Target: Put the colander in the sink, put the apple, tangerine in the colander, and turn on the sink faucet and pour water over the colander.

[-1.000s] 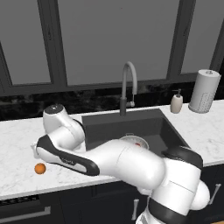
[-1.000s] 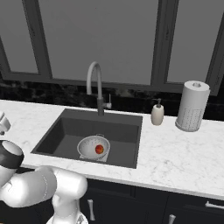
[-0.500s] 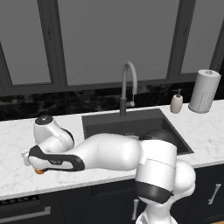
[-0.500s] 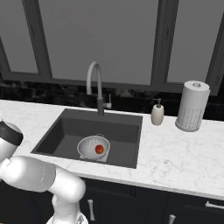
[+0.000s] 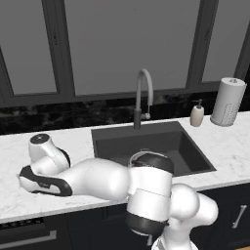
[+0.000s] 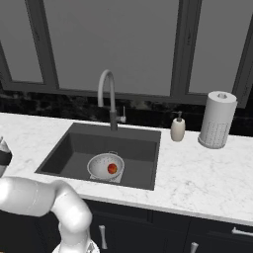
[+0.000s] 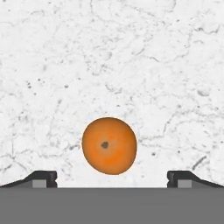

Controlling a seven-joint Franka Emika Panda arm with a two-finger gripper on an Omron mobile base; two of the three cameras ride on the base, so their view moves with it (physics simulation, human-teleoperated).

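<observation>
The orange tangerine [image 7: 109, 145] lies on white marble counter straight below my gripper [image 7: 112, 178], which is open, its two dark fingertips [image 7: 43, 177] standing wide on either side of the fruit and apart from it. In the left base view my arm [image 5: 97, 178] stretches low over the counter left of the sink [image 5: 195, 146], and the hand covers the tangerine. The silver colander [image 6: 101, 164] sits on the bottom of the sink [image 6: 148, 148] with the red apple [image 6: 112, 168] inside it. The grey gooseneck faucet [image 6: 107, 96] stands behind the basin, with no water seen running.
A soap bottle [image 6: 177, 129] and a white paper-towel roll [image 6: 216, 119] stand on the counter right of the sink. Dark windows and a black backsplash close off the back. The counter's front edge runs just under my arm.
My arm has swung further left and lower over the counter, and the hand now covers the tangerine in the left base view. The gripper stayed open.
</observation>
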